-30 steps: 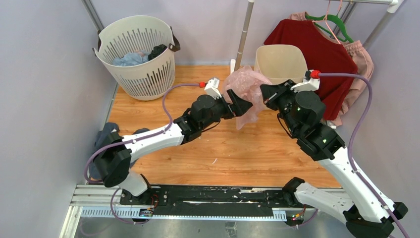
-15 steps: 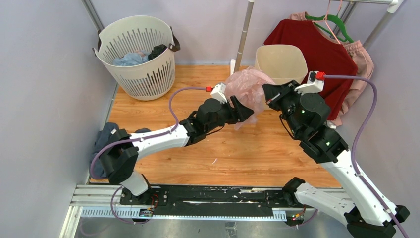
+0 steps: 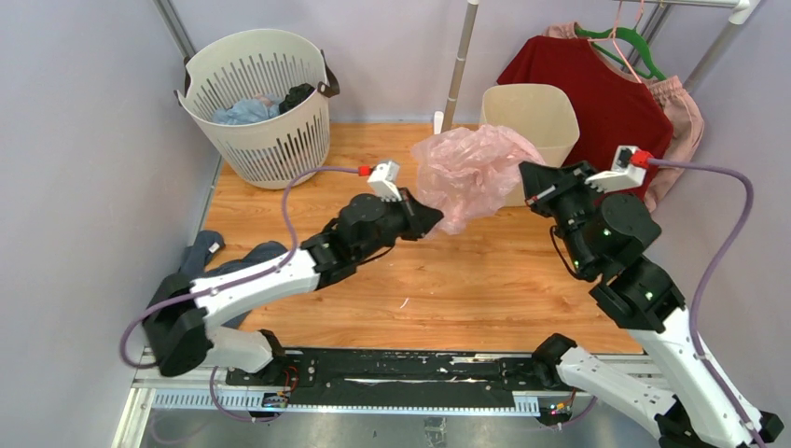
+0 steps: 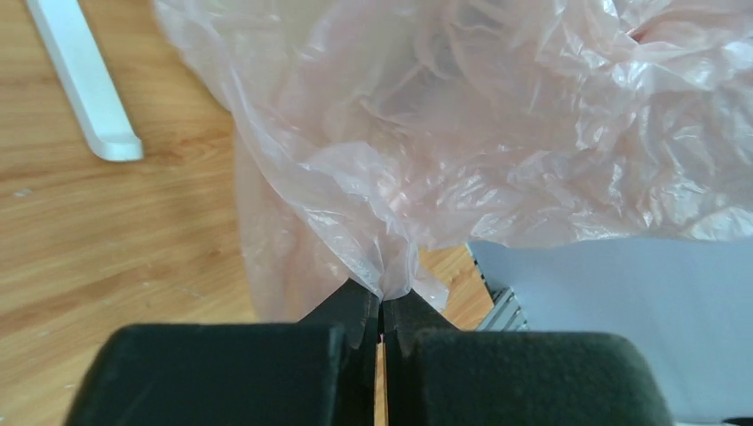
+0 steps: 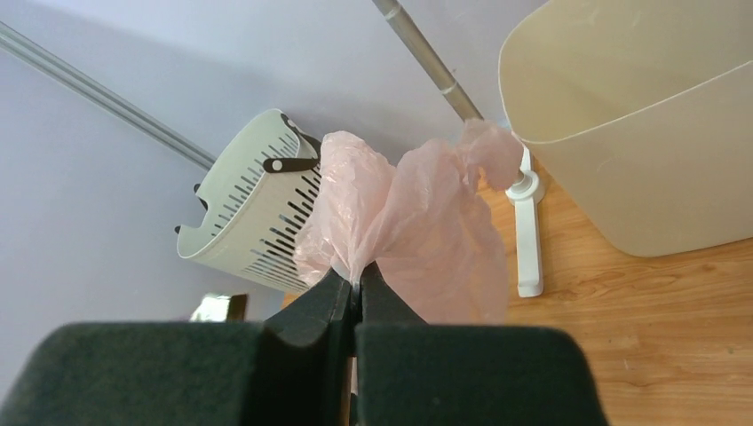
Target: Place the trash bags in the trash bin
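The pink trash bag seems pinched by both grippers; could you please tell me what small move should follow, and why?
Probably stretch the trash bag with both arms by drawing the grippers apart. The left gripper and right gripper are each shut on a fold, and the bag hangs beside the bin, not inside.

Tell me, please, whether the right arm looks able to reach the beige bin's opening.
Probably yes: the right gripper, shut on the pink trash bag, is beside the open beige trash bin; the left gripper also holds the bag.
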You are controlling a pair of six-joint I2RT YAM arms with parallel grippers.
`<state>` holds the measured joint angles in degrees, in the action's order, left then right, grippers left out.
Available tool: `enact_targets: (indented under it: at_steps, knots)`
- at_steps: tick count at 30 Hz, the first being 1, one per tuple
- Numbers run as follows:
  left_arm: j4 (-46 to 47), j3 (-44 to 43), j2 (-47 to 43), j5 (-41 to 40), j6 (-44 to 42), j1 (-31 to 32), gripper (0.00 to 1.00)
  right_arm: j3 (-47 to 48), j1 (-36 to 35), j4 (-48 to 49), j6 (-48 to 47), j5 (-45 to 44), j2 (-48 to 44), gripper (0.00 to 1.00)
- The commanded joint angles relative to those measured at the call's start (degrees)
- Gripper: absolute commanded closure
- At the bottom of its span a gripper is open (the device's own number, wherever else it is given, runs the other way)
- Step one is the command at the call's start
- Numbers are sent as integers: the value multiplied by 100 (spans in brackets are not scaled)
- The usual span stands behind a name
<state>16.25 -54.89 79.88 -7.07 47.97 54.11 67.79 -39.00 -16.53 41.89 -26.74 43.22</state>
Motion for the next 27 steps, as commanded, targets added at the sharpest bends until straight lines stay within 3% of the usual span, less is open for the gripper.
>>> enact_targets:
  at_steps: [1,7,27]
  knots:
    - [-593,416,-1095,-450,-518,-209,100,246,-58,-289,-371,-288,-364,100]
    - [-1107,693,-2040,-83,-673,-916,100,520,-56,-770,-473,67,-616,100]
    - [-2309,458,-3302,1072,-983,-2593,100,1051,-55,-2031,-723,-234,-1420,100]
